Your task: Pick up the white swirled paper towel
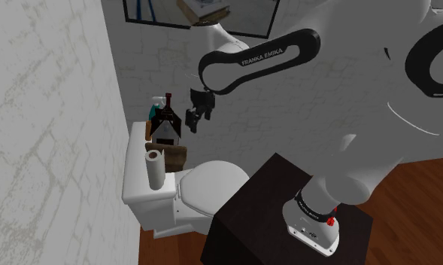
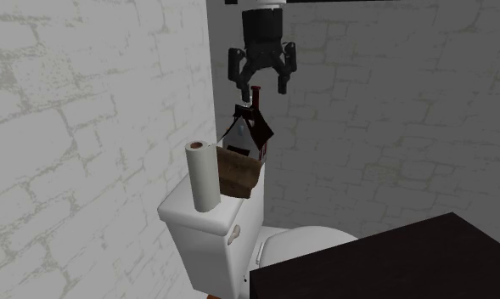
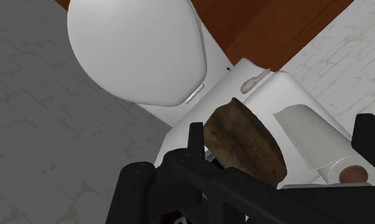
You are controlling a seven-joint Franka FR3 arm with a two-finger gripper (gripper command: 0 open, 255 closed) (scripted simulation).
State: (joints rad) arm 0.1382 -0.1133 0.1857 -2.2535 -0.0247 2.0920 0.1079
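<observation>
White and upright, the paper towel roll (image 2: 202, 176) stands at one end of the toilet tank (image 2: 207, 234), beside a brown block (image 2: 238, 172) and a model house (image 2: 250, 132). My gripper (image 2: 261, 85) hangs above the house, jaws spread and empty, the roll off to one side.

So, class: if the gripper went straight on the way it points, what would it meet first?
Most likely the little house, right under the gripper; the paper towel stands off to one side. Depth is unclear.
</observation>
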